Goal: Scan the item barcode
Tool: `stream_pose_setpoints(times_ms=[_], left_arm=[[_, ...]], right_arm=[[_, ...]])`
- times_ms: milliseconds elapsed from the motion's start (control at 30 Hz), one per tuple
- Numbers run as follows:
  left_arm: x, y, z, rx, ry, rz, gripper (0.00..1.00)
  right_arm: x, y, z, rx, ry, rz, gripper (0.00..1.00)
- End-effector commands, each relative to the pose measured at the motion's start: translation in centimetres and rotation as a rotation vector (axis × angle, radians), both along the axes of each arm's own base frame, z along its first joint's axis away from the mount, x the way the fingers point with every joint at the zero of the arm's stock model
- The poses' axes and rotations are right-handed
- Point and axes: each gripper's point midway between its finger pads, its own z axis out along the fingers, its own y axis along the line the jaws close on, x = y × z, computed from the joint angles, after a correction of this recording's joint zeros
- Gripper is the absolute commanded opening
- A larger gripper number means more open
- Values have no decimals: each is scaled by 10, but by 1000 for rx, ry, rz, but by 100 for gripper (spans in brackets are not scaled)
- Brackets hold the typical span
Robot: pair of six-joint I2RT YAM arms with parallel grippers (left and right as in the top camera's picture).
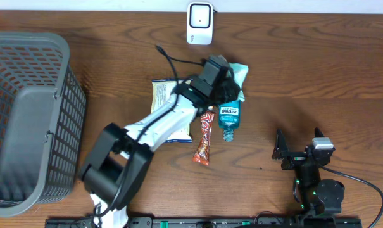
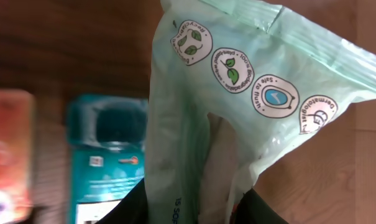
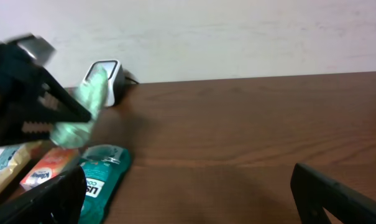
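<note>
Mint-green packet (image 2: pixel 237 124) pinched in the left fingers (image 2: pixel 130 210), its length pointing straight ahead, scanner (image 1: pixel 199 23) beyond to their left.

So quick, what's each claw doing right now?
Left gripper: shut on the green packet.
Right gripper: open, holding nothing.

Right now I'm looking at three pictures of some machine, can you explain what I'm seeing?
These are two robot arms at a wooden table. One picture looks down from above; the other two come from a camera on each wrist. The left hand grips a pale green pack, short of the white scanner. The right hand is open and empty. On the table lie a snack bag, a candy bar and a blue mouthwash bottle; a grey basket stands at one side.
</note>
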Motion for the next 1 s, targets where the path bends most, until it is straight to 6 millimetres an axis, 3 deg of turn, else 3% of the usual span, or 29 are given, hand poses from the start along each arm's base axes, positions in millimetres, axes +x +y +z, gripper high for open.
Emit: stream_pose_setpoints(times_ms=[0, 200, 300, 533, 633, 767, 967], left_arm=[[-4, -14, -10, -19, 26, 14, 32], [-14, -23, -32, 4, 62, -5, 33], [-14, -22, -33, 6, 66, -4, 45], [-10, -21, -12, -17, 27, -5, 91], [-6, -15, 3, -20, -10, -13, 97], [3, 2, 23, 1, -66, -8, 100], [29, 58, 48, 88, -142, 79, 99]], right_arm=[[0, 2, 0, 12, 0, 5, 99], [0, 2, 0, 12, 0, 5, 99], [0, 2, -1, 12, 0, 5, 99], [0, 2, 0, 12, 0, 5, 99], [0, 2, -1, 12, 0, 5, 99], [0, 2, 0, 12, 0, 5, 99], [0, 2, 0, 12, 0, 5, 99]])
